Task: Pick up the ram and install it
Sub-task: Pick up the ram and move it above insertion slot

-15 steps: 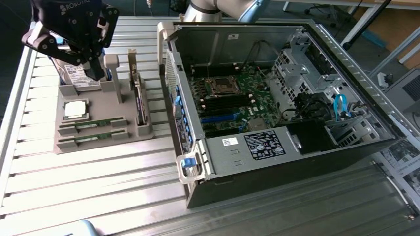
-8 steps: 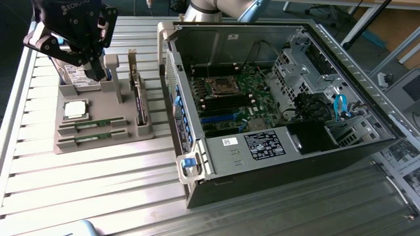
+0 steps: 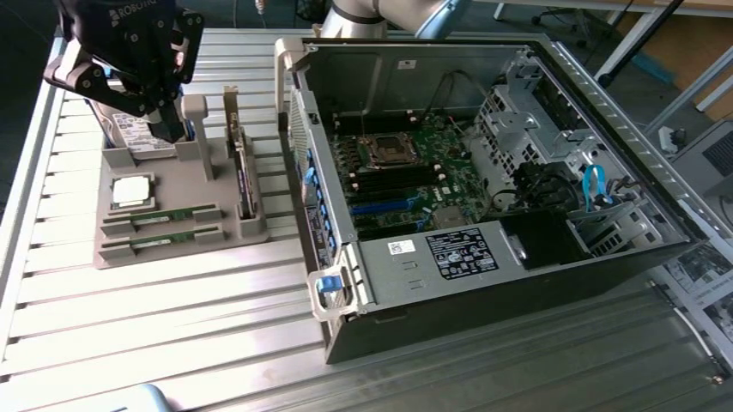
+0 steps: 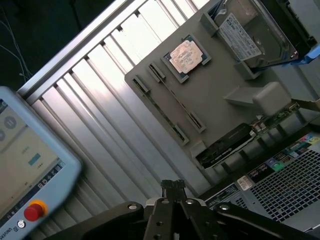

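Noted green ram (image 3: 160, 218), grey tray (image 3: 172, 183), silver chip (image 3: 132, 190), black gripper (image 3: 172, 127), ribbed silver table (image 3: 137, 335), green motherboard (image 3: 418, 167), black case (image 3: 516, 296), blue latch (image 3: 329, 288), red button (image 4: 33, 211).

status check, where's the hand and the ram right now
Hand shut, empty, above the hard drive end of the tray. Ram lying in its tray slot, untouched. Computer case open beside the tray.
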Controlling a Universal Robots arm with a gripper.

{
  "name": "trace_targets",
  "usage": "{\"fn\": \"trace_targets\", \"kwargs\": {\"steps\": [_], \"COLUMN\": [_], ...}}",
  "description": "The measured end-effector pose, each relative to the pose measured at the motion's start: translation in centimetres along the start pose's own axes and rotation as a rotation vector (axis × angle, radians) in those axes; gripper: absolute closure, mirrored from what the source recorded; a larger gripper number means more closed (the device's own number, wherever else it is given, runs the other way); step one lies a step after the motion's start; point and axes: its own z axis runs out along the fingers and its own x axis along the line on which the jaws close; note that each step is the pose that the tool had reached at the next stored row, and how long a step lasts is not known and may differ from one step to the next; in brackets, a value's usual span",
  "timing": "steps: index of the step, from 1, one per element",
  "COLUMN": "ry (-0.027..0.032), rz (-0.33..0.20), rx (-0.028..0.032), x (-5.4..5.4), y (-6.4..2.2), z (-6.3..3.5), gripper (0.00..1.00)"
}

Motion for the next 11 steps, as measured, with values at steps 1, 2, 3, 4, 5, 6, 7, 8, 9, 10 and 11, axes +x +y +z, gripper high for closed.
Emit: {"fn": "trace_targets", "kwargs": {"steps": [1,2,3,4,5,6,7,8,9,10,11], "ry": [0.0007,0.0013,0.0018,0.0022,0.0027,0.0033,0.0038,0.0045,0.0056,0.0061,0.0068], "rz": [-0.006,-0.012,-0.018,-0.023,-0.029,-0.036,-0.042,-0.049,-0.061,-0.066,-0.074], "rx": [0.0016,0.0031,0.0044,0.0056,0.0069,0.0085,0.0100,0.0117,0.0145,0.0158,0.0176], "x": [0.00,0.00,0.00,0.00,0.00,0.00,0.00,0.00,0.00,0.00,0.00], "y": [0.00,0.00,0.00,0.00,0.00,0.00,0.00,0.00,0.00,0.00,0.00], "z": [0.00,0.00,0.00,0.00,0.00,0.00,0.00,0.00,0.00,0.01,0.01], "gripper": [0.90,0.90,0.90,0.90,0.90,0.90,0.90,0.90,0.90,0.90,0.90]}}
